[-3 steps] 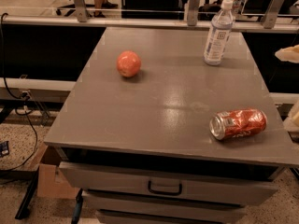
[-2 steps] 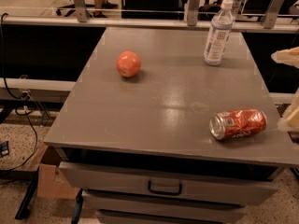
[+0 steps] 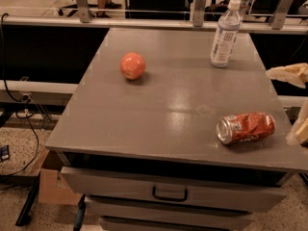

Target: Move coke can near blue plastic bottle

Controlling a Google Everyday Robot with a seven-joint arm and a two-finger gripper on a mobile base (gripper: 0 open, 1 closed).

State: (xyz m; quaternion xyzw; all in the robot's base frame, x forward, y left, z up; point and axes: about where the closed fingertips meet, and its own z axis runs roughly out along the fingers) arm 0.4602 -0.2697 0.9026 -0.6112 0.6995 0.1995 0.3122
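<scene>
The coke can [image 3: 246,127] lies on its side near the front right of the grey cabinet top [image 3: 159,109], silver top facing left. The blue plastic bottle [image 3: 224,33], clear with a white cap and a pale label, stands upright at the back right. My gripper [image 3: 294,102] enters at the right edge, just right of the can, and is not touching it. Its two pale fingers [image 3: 288,73] are spread apart, and it holds nothing.
A round orange-red apple [image 3: 133,65] sits at the left middle of the top. Below the front edge are drawers with a black handle [image 3: 170,194]. A rail with metal posts [image 3: 199,4] runs behind the cabinet. Cables and a cardboard box [image 3: 50,182] lie on the floor at left.
The gripper's upper finger has come down and slightly left at the right edge, closer to the can's height. The can, bottle and apple have not moved.
</scene>
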